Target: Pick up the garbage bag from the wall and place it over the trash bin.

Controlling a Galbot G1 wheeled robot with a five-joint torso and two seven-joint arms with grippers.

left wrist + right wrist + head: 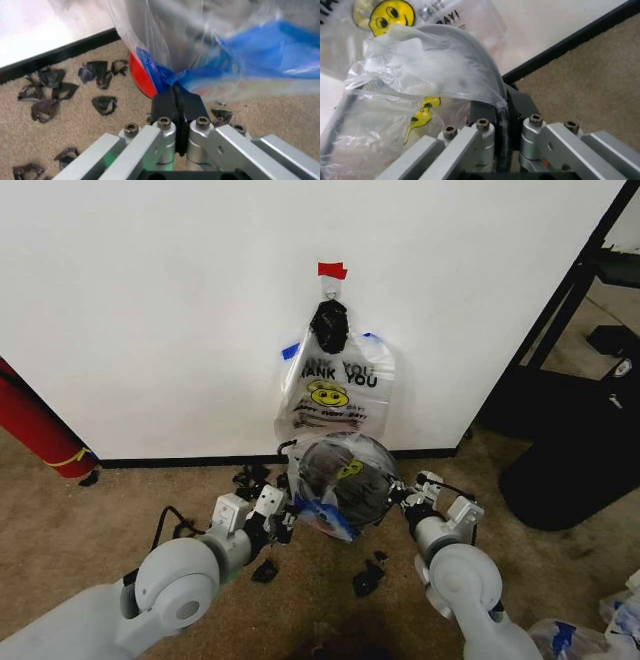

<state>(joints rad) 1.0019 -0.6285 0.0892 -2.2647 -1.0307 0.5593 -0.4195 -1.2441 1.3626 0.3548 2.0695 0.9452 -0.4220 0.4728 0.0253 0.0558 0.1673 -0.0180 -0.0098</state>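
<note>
The garbage bag (345,475) is already off the wall (150,300) and draped over the trash bin (322,525) just below the hanging bunch of bags (332,395); judging by this, only tucking and letting go remain. The left pincer (176,98) pinches the bag's blue edge beside the bin's red base, the right pincer (502,108) clamps plastic at the bin's rim. The head view and the left wrist view show the black scraps (47,93) on the carpet near the bin.

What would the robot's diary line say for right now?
thin clear plastic garbage bag: draped over small dark round trash bin | left gripper: shut on bag's blue edge | right gripper: shut on bag
</note>
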